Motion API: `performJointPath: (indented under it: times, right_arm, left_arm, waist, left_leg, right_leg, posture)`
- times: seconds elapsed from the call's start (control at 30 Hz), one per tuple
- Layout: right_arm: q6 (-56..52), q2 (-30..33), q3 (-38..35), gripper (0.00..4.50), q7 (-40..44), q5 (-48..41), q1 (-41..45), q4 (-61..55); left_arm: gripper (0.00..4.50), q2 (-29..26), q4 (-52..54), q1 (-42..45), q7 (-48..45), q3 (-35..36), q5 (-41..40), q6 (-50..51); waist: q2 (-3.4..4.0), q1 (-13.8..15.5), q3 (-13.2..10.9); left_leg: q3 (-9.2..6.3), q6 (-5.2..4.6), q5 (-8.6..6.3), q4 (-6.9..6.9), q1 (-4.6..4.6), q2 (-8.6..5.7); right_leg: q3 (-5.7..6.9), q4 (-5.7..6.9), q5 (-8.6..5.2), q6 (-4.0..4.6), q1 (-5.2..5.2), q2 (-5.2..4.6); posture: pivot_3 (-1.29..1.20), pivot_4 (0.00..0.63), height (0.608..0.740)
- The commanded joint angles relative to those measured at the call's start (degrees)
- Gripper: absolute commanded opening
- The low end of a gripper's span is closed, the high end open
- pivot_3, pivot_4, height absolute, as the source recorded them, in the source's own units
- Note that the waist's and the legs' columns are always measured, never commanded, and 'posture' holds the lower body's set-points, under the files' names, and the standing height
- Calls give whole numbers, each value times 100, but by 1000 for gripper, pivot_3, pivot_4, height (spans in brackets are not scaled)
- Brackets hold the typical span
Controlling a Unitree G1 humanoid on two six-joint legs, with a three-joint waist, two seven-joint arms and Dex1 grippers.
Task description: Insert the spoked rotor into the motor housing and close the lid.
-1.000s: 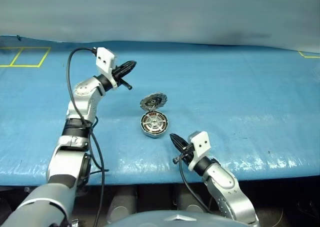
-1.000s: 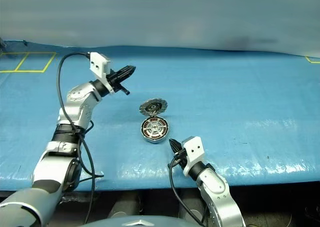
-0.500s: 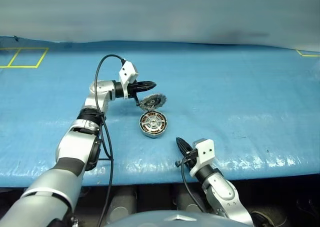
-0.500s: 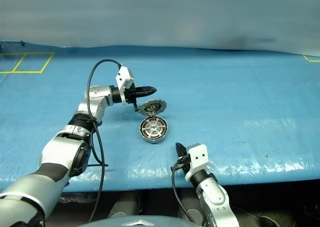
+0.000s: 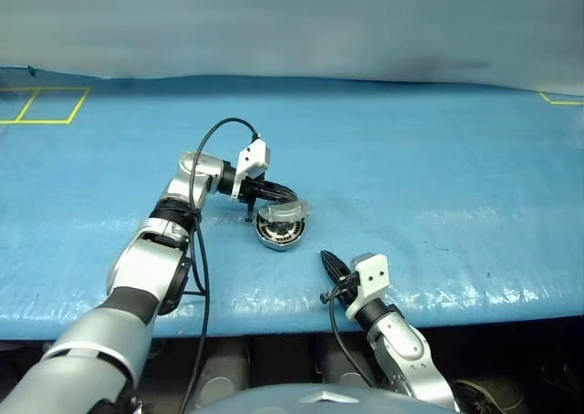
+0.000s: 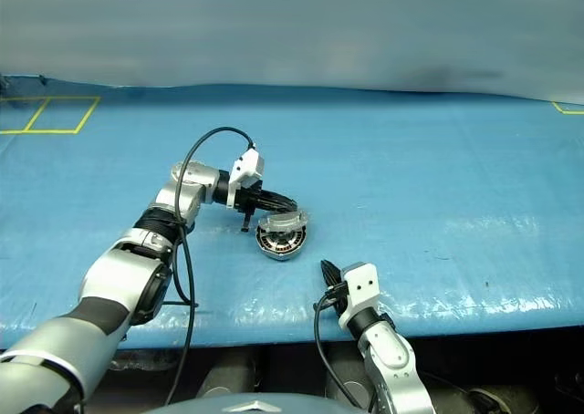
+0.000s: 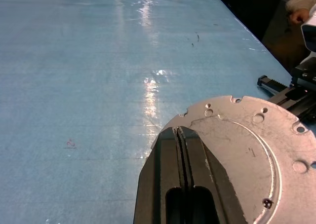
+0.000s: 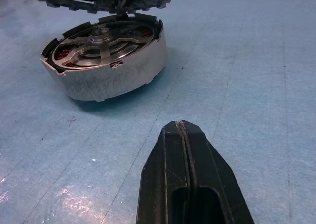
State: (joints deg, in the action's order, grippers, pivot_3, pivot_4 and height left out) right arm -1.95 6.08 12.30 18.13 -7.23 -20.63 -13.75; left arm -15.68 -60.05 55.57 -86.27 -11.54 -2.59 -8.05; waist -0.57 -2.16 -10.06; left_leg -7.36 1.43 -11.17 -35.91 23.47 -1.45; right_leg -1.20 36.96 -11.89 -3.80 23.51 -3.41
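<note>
The motor housing (image 8: pixel 106 61) sat near the middle of the blue table's (image 5: pixel 438 159) front edge with the spoked rotor (image 8: pixel 101 42) already seated inside, its lid (image 7: pixel 247 150) half lowered under the pressed-together left gripper (image 7: pixel 178 135), the right gripper (image 8: pixel 181 130) shut and empty nearby; no writing was legible.

A lab test bench: blue tarp (image 5: pixel 438 159) marked with yellow tape squares (image 5: pixel 41 104).
</note>
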Motion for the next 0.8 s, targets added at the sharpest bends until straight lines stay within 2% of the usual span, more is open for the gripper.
performJointPath:
  times: [0.03,0.4,0.67,0.77,0.8]
  right_arm:
    - [-115,-77,146,0,-118,42,-64,-194]
    - [-1127,-173,100,0,-486,-158,26,-1172]
    - [-2224,-323,-236,0,-1137,-74,877,-2088]
    - [-2607,-208,-175,557,-1167,23,1222,-2229]
    - [-2733,-176,-142,947,-1155,33,1327,-2265]
  left_arm:
    - [36,26,284,-155,-215,-128,86,-66]
    - [36,-286,1076,-792,-404,-314,120,191]
    - [36,-316,2286,-1240,441,85,-218,479]
    - [0,-234,3287,-1649,1002,343,-516,741]
    - [0,-217,3672,-1830,1190,418,-617,853]
  waist:
    - [0,-3,0]
    - [4,2,3]
    - [5,11,5]
    - [5,5,4]
    - [5,2,4]
  left_leg:
    - [0,0,0,0,0,0]
    - [-6,0,0,-3,0,1]
    - [-8,-2,2,-5,0,1]
    - [-10,-2,2,-4,4,0]
    - [-10,-2,2,-3,6,-1]
  right_leg:
    - [0,0,0,0,1,0]
    - [0,4,0,3,0,1]
    - [0,9,0,2,1,1]
    - [0,7,2,1,4,1]
    - [-1,5,3,-1,6,0]
  posture:
    - [0,150,740]
    - [0,150,740]
    - [0,150,740]
    - [0,150,740]
    - [0,150,740]
